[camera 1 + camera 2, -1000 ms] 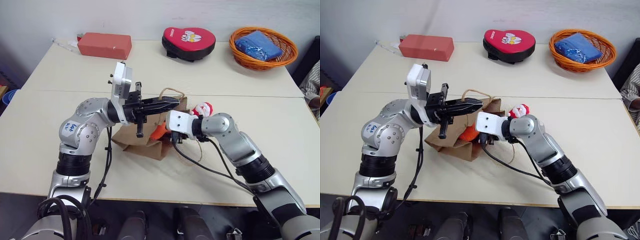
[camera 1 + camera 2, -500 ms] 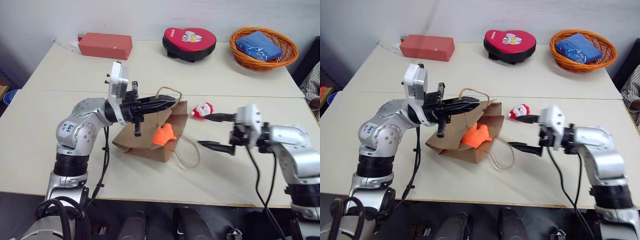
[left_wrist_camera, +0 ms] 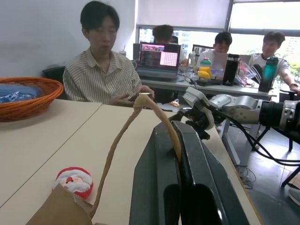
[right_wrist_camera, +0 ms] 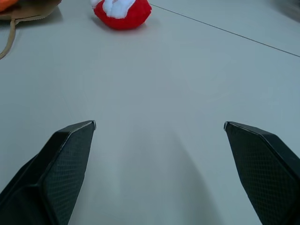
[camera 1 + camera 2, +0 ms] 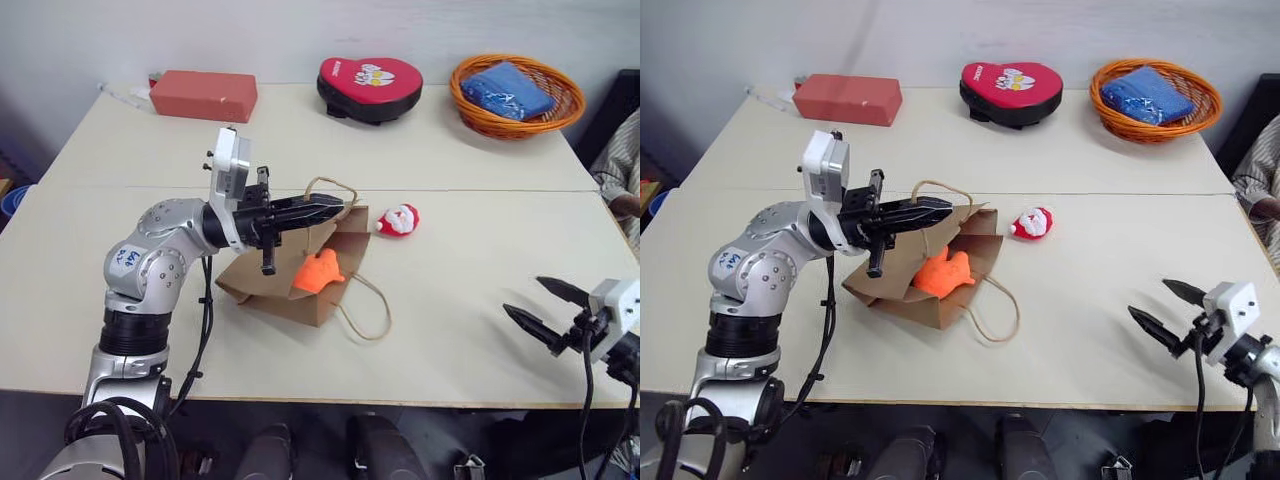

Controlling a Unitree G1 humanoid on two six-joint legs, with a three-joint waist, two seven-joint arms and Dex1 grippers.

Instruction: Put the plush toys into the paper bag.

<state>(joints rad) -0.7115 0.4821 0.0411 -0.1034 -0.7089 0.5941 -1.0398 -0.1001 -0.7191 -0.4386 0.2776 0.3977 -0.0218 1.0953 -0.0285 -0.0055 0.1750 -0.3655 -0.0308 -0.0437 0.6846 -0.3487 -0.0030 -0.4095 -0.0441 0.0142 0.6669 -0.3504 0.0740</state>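
The bag [image 5: 290, 280] lies on its side near the middle of the table [image 5: 450, 300], its mouth facing right, and most of its inside is hidden; the orange toy [image 5: 318, 272] sits in that mouth, and how far in it reaches cannot be told. The left gripper [image 5: 335, 205] hangs just above the bag's upper edge with its fingers pressed together on the bag's upper handle [image 5: 335, 186], which loops up over them; in the left wrist view the handle [image 3: 140, 122] rises from between the closed fingers [image 3: 197, 178]. The other handle [image 5: 368, 310] lies loose on the table to the right of the bag. The Santa toy [image 5: 398, 219] lies on the table just right of the bag, apart from it and untouched. The right gripper [image 5: 540, 308] is far right of the bag at the table's near edge, its arm cut off by the picture's edge, its fingers spread wide with nothing between them. A second ago it was at the bag's mouth with the orange toy; it has since let go and swung well away to the right, while the left gripper has kept its hold. Behind the bag at the table's far edge stand a red box [image 5: 203, 96], a red heart-shaped pad [image 5: 370, 85] and an orange basket [image 5: 520, 110] with something blue inside. In the left wrist view several people sit at desks with a laptop and bottles, in front of windows.
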